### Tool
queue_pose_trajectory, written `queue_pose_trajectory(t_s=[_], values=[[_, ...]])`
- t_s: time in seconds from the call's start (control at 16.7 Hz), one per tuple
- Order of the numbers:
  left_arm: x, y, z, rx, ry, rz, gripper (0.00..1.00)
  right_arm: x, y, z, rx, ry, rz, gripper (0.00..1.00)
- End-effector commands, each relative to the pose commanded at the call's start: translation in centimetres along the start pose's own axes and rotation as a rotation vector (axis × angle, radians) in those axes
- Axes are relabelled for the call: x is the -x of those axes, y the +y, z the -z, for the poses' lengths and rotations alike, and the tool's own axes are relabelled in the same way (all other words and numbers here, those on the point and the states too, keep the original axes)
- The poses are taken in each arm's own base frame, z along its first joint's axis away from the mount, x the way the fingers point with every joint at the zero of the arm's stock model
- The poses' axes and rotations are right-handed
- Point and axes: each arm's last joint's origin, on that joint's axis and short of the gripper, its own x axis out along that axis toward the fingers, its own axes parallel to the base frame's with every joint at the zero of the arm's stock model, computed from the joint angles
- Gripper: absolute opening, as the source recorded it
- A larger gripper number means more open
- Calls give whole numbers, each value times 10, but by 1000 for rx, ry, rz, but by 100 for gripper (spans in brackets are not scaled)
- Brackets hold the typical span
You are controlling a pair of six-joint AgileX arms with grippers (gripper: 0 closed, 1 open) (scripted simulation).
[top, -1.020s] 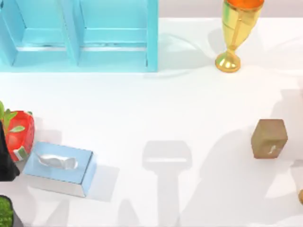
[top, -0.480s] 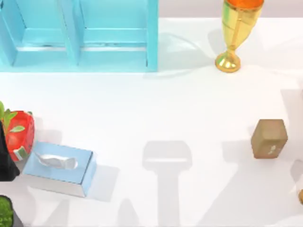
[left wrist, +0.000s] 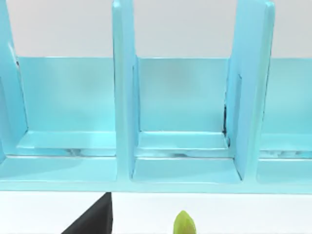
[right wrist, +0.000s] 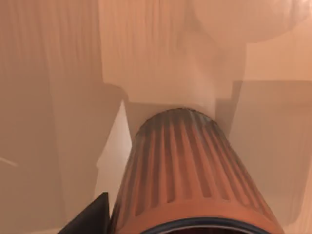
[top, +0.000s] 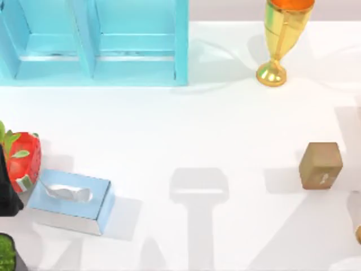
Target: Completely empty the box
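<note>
Right claw touching ribbed orange cylinder.

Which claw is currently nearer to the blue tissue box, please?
Left. The left claw sits at the top view's left edge, right beside the tissue box. The right claw hangs over a ribbed orange container, apparently at the far right edge.

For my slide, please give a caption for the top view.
White table with blue shelf, gold trophy, brown box and tissue box.

You get a bright, evenly lit bench crossed by soft grey arm shadows; the goblet glints. The right wrist view is warm-tinted and softly blurred.
</note>
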Motion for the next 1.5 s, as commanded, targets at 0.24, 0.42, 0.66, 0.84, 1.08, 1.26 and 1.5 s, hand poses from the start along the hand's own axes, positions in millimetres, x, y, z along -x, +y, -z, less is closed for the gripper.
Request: queue_pose_trajectory(t_s=[0.24,0.42,0.66,0.84,1.08,1.26,1.5], values=[[0,0,0,0,0,0,100,0,0,0,0,0,0,77],[0,0,0,0,0,0,100,0,0,0,0,0,0,55],[0,0,0,0,0,0,100,0,0,0,0,0,0,25],[0,0,0,0,0,0,100,0,0,0,0,0,0,2],[0,0,0,0,0,0,100,0,0,0,0,0,0,0],[0,0,0,0,0,0,100,0,0,0,0,0,0,0],[0,0,0,0,0,0,100,6,2,0,-1,-3,1,0]])
